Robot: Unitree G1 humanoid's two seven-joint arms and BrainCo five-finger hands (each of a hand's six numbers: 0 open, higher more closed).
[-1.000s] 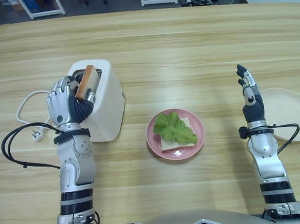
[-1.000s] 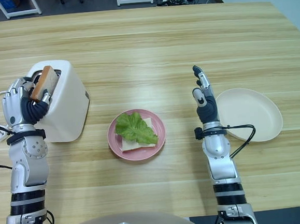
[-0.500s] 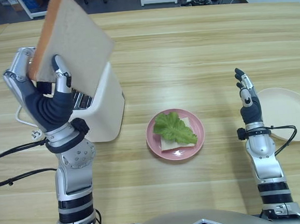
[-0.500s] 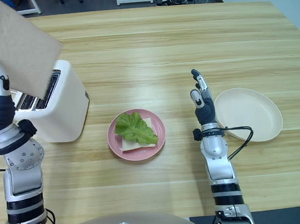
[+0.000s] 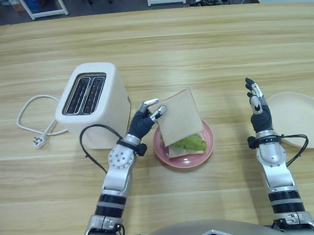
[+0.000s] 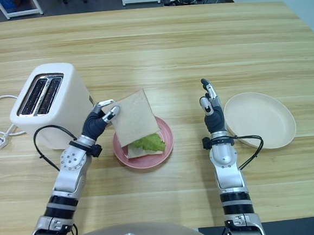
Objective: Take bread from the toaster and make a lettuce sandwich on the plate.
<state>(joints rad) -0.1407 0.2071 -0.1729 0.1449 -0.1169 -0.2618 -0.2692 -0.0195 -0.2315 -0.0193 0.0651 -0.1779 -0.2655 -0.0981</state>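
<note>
My left hand (image 5: 145, 120) is shut on a slice of bread (image 5: 180, 117), holding it tilted just above the pink plate (image 5: 205, 146). On that plate lies a lower bread slice with a green lettuce leaf (image 5: 190, 143), partly hidden by the held slice. The white toaster (image 5: 93, 103) stands to the left with both slots showing dark. Right of the plate my right hand (image 5: 256, 108) stands upright, open, holding nothing.
A cream-coloured dish (image 5: 302, 118) sits at the right, close behind my right hand. The toaster's white cord and plug (image 5: 37, 140) lie at the left. A black cable (image 5: 96, 141) loops from my left arm in front of the toaster.
My left hand has come down from high over the toaster and moved right, bringing the bread slice over the plate. The right hand has barely shifted.
</note>
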